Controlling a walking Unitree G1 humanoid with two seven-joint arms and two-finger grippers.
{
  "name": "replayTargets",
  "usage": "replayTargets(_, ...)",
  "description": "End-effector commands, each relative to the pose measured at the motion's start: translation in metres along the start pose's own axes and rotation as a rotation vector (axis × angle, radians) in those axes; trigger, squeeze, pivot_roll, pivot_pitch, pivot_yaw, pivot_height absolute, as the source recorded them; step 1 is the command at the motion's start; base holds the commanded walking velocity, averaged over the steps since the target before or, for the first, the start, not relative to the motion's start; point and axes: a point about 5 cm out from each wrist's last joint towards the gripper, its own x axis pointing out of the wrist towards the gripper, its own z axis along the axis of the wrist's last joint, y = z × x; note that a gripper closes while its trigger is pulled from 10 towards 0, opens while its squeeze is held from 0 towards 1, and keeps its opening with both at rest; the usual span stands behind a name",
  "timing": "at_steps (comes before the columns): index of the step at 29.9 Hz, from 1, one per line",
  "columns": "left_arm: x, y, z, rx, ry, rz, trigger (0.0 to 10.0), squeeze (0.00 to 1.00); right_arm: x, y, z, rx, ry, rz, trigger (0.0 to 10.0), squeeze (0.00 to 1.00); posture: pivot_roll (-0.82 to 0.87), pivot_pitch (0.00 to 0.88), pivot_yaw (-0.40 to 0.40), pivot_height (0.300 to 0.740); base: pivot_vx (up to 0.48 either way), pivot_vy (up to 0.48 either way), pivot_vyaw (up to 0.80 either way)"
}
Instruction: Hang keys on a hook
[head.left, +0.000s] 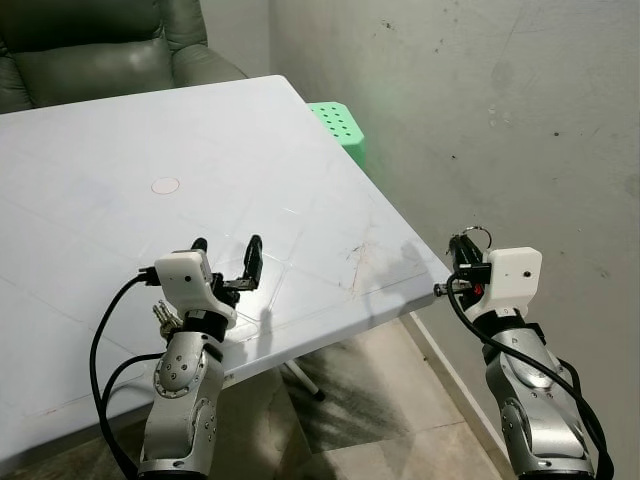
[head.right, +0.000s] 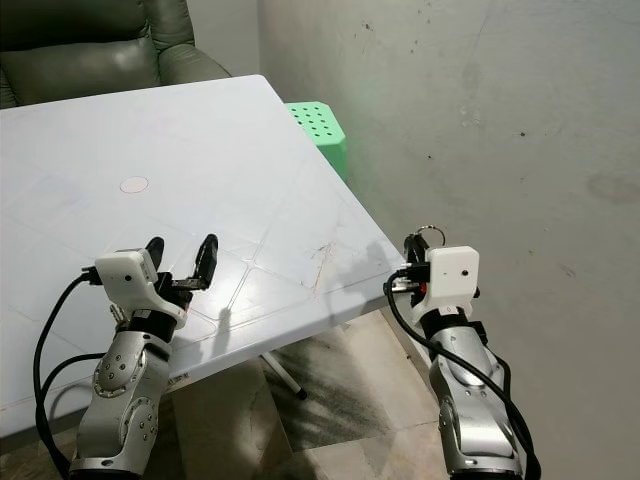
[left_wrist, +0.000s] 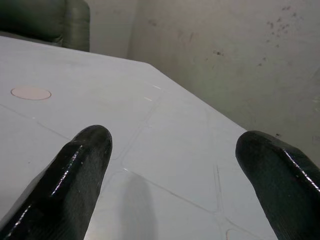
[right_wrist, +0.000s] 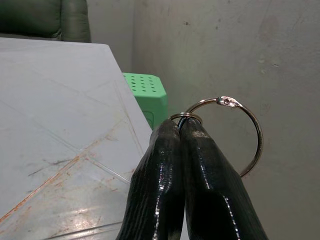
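My right gripper (head.left: 464, 245) is shut on a metal key ring (right_wrist: 235, 134), held in the air just off the table's right front corner, close to the grey wall. The large ring sticks out past the closed fingertips (right_wrist: 187, 131); the keys themselves are hidden. My left gripper (head.left: 226, 253) hovers low over the front part of the white table (head.left: 200, 150), open with nothing between its fingers (left_wrist: 75, 175). I see no hook on the wall in these frames.
A green perforated plastic stool (head.left: 340, 125) stands between the table's right edge and the stained grey wall (head.left: 500, 120). A dark green armchair (head.left: 100, 45) is behind the table. A small round pink mark (head.left: 165, 185) lies on the tabletop. Bare floor shows below the right arm.
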Motion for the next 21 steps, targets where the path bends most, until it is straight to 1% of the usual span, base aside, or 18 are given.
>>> replayTargets(1, 0.0000, -0.0020, -0.0013, -0.002, 0.002, -0.006, 10.0, 0.00, 0.0007, -0.0017, 0.0023, -0.003, -0.006, -0.008, 10.0, 0.00, -0.02, 0.059, -0.068, 0.740, 0.000, 0.000, -0.79)
replayTargets(21, -0.0005, -0.0019, -0.0006, 0.006, 0.002, -0.012, 10.0, 0.00, 0.0001, -0.0008, 0.0013, -0.002, -0.003, -0.004, 10.0, 0.00, -0.02, 0.059, -0.066, 0.740, 0.000, 0.000, -0.79)
